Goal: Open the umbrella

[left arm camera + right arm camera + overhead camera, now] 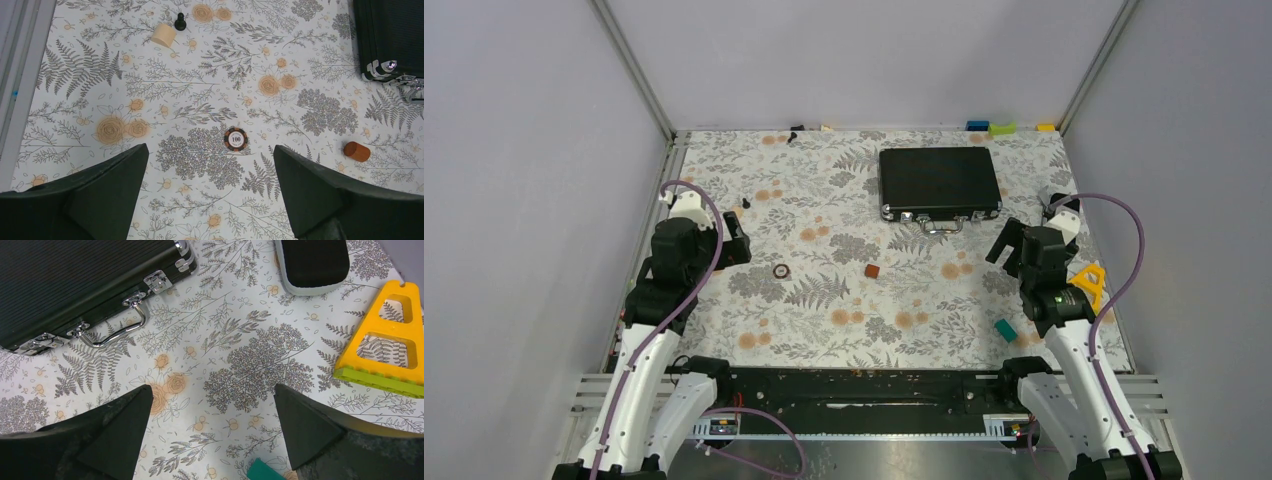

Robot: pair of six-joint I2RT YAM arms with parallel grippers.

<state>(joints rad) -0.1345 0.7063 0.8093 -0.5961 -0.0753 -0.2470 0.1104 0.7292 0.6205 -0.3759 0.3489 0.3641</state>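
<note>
Well, the umbrella shows in none of the views, so I cannot tell where it is; only the flowery table [824,330] and a black briefcase and smaller things on it can be seen.

At the top edge of the right wrist view, a dark thing with a pale rim [315,265] is cut off, and I cannot tell what it is; a teal block [265,471] is cut off at the bottom edge; the yellow triangle [395,327] runs off the right side.

In the left wrist view, only a corner of the black briefcase [395,35] shows; it lies shut and flat on the far right part of the table, with its silver handle on the near side.

The left end effector [210,150] is spread wide and holds nothing; a poker chip [236,139] lies on the table under the gap; a brown block [356,151] lies to its right; a pale wooden block [163,35] and a little black chess pawn [180,22] sit farther off, close together.

The right end effector [213,388] is spread wide too and holds nothing; it hangs over bare table, between the briefcase handle and the yellow triangle.

Tiny blue [976,125], green [1001,128] and yellow [1045,127] blocks sit at the far edge, too small to make out well.
</note>
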